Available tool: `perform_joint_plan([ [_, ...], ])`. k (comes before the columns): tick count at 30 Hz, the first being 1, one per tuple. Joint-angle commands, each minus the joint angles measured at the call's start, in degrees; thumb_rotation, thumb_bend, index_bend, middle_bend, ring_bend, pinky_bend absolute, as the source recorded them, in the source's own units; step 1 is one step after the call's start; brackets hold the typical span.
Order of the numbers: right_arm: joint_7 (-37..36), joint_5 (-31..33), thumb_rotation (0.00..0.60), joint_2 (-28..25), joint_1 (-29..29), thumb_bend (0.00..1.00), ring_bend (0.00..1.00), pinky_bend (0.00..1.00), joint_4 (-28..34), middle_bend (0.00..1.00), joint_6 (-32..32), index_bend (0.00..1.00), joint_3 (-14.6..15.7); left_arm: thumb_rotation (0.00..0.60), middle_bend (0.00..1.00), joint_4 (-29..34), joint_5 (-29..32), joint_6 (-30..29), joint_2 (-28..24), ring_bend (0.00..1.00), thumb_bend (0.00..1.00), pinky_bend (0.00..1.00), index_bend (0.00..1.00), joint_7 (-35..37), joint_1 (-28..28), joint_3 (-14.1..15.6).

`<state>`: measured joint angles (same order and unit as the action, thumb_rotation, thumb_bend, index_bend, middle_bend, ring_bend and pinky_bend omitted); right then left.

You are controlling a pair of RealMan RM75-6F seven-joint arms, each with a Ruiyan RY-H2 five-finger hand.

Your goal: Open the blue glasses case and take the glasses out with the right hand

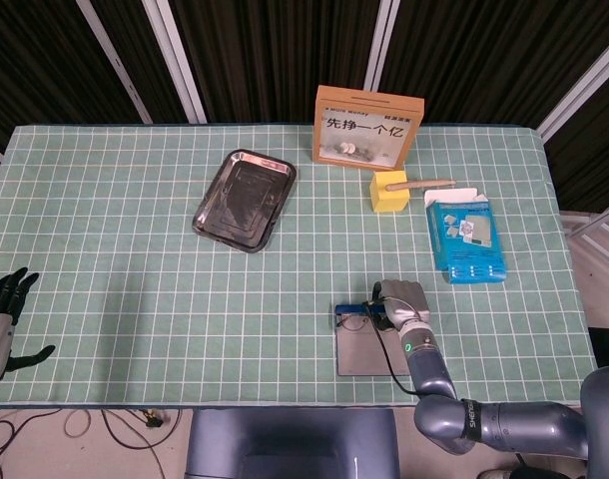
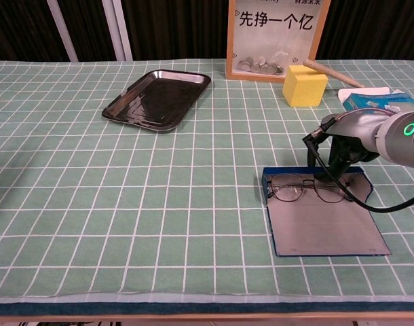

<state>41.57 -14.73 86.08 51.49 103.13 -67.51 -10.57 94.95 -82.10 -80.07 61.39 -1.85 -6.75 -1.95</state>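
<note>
The blue glasses case (image 2: 326, 227) lies open and flat near the table's front right, also visible as the case (image 1: 359, 351) in the head view. Thin-rimmed glasses (image 2: 292, 188) rest in its far half. My right hand (image 2: 343, 157) hangs over the case's far right corner, its dark fingers (image 2: 330, 171) reaching down at the right lens; the wrist hides whether they grip the frame. From the head view only the grey back of the right hand (image 1: 400, 299) shows. My left hand (image 1: 0, 321) hovers over the table's front left corner with fingers spread, holding nothing.
A black metal tray (image 2: 157, 99) lies at the back left. A framed sign (image 2: 273, 37), a yellow block (image 2: 305, 85) with a wooden stick (image 2: 332, 73) and a blue box (image 1: 466, 239) stand at the back right. A cable (image 2: 370, 204) from my right wrist crosses the case.
</note>
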Motion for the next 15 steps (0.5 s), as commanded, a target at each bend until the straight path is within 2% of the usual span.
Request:
perform_joint_plan([
  [1, -0.03, 0.08, 0.600, 0.06, -0.06, 0.47, 0.99, 1.00, -0.09, 0.98, 0.02, 0.49, -0.04, 0.600, 0.00, 0.00, -0.02, 0.00, -0.01, 0.00, 0.07, 0.00, 0.00, 0.00, 0.01, 0.03],
  [15, 0.11, 0.17, 0.600, 0.17, -0.31, 0.49, 0.99, 1.00, -0.55, 0.98, 0.41, 0.54, -0.12, 0.600, 0.00, -0.02, 0.04, -0.02, -0.02, 0.00, 0.07, 0.00, 0.00, 0.05, 0.01, -0.03],
])
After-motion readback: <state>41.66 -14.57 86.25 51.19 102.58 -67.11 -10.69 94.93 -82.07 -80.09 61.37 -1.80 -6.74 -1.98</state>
